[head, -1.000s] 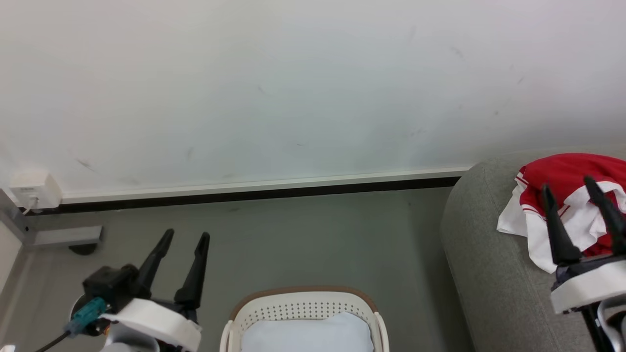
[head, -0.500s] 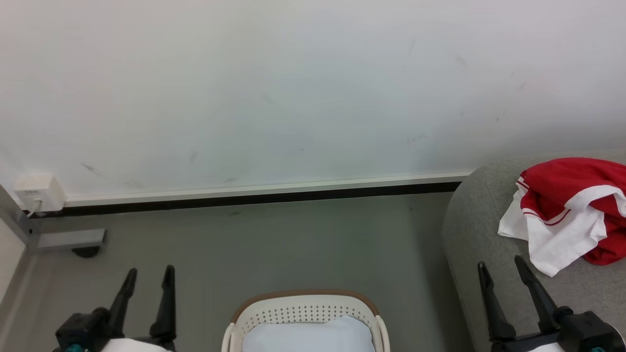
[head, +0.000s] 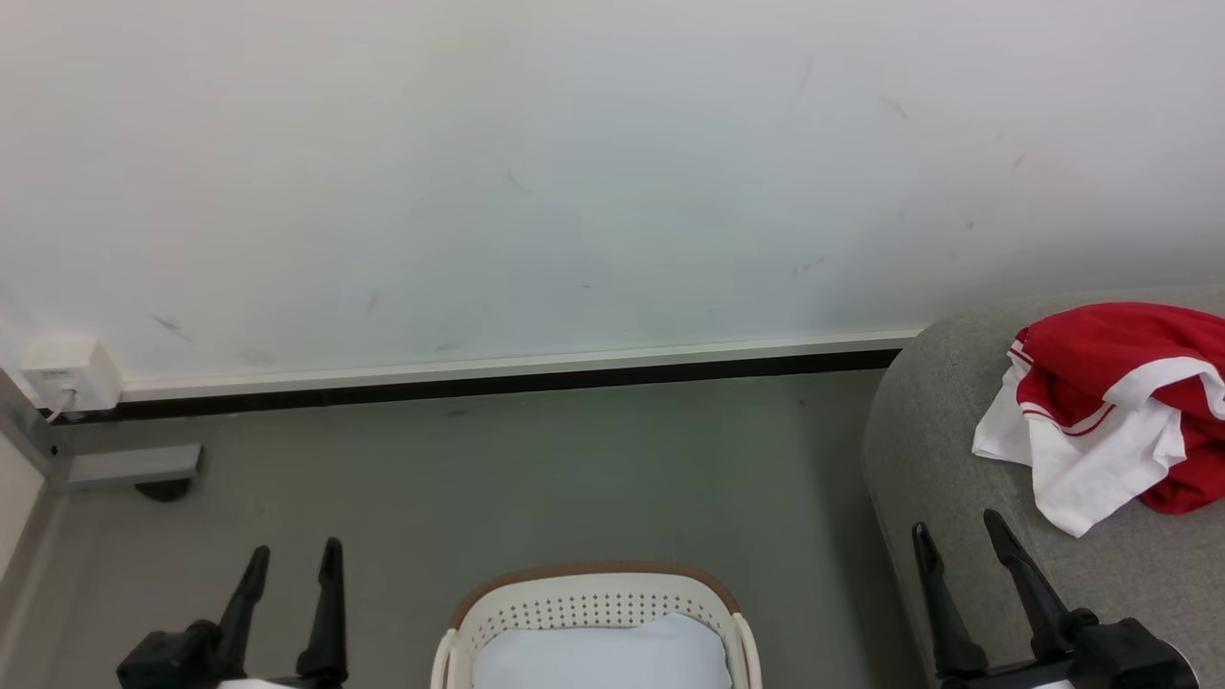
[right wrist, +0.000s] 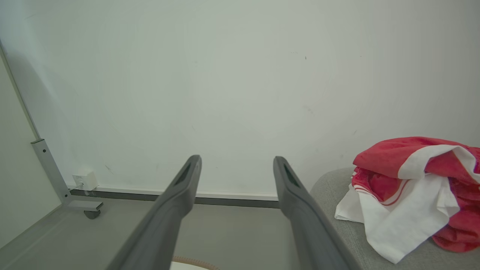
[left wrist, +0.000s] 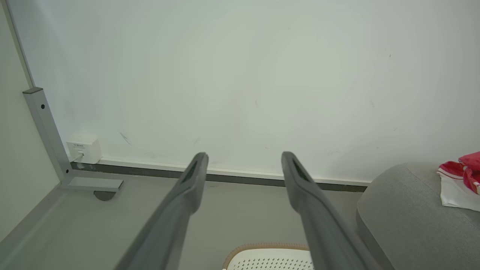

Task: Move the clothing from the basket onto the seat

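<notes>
**Cut-off items.** The bottom edge of the head view is cropping the basket point(head: 593, 595), so only its far rim and perforated wall are showing. A pale pad point(head: 598, 655) is covering the visible part of its interior. The right edge of that view is cropping both the clothing point(head: 1101, 402) and the seat point(head: 947, 478). The bodies of both grippers are running off the bottom edge, and folds are hiding much of the clothing's surface.

**Clothing.** It is lying crumpled on the seat, ahead of the right gripper point(head: 957, 522) and to its right, apart from the fingertips. A white panel is drooping toward that gripper, with its lowest corner pointing at it, and the red bulk is lying beyond. Because the heap is bunched and cropped, its long axis cannot be determined.

**Right gripper.** The jaws are standing wide apart and holding nothing. The fingers are pointing toward the wall point(head: 574, 172).

**Left gripper** point(head: 297, 547). The jaws are standing wide apart and gripping nothing, above the floor point(head: 536, 469). The basket is sitting to its right, between the two grippers.
</notes>
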